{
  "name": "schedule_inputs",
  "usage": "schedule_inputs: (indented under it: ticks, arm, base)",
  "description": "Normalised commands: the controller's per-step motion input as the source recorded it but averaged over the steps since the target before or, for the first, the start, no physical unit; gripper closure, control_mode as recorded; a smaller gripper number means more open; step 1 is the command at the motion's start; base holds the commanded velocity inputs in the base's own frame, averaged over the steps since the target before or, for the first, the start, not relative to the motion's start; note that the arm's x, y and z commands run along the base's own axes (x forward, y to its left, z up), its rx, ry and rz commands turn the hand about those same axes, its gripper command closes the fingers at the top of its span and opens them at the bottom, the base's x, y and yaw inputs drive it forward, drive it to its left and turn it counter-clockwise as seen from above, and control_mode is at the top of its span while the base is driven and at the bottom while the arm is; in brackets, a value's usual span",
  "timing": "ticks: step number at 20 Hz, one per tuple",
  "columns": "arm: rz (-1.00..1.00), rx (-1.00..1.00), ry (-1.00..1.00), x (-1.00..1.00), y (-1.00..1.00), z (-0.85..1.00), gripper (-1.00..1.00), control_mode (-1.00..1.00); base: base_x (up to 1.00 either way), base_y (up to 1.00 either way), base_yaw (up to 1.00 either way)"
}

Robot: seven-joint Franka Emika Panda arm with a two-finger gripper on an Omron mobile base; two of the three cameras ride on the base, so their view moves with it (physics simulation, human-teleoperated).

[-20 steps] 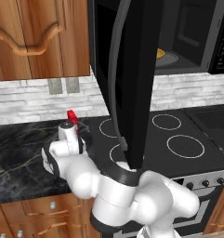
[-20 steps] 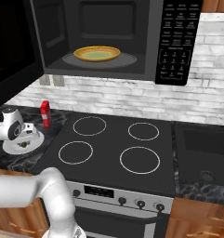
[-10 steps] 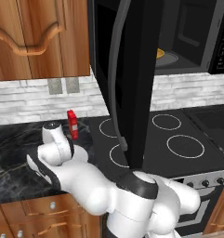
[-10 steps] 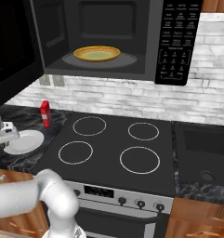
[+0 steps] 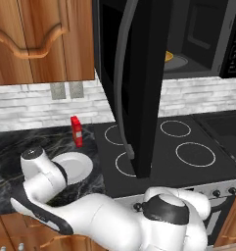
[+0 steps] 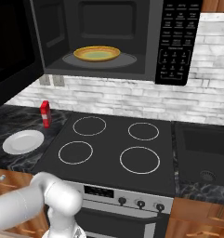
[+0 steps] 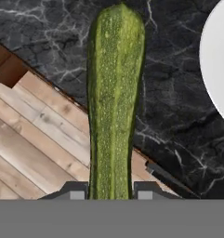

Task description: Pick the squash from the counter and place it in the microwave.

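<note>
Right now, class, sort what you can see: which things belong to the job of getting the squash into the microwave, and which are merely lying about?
Belonging to the job:
squash, between the gripper fingers
counter
microwave, door open

Lying about:
white plate
red bottle
stovetop

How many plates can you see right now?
2: a white plate on the counter left of the stovetop, and a yellow plate inside the open microwave.

The squash (image 7: 115, 100) reaches just short of the hand view's top edge, its lower end hidden between the fingers (image 7: 77, 190). The plate (image 7: 218, 60) is cut by the right edge.
</note>
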Motion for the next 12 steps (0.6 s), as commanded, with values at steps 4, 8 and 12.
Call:
schedule_inputs:
  ticks: [4, 8, 12]
  arm:
    - [-0.12, 0.00, -0.05, -1.00, 0.04, 0.14, 1.00, -1.00]
    - [-0.15, 0.00, -0.02, -1.00, 0.04, 0.32, 1.00, -1.00]
    - [-0.18, 0.00, -0.03, -1.00, 0.06, 0.44, 1.00, -1.00]
  base:
    - [0.00, 0.00, 0.00]
    - [0.00, 0.00, 0.00]
    - [0.00, 0.00, 0.00]
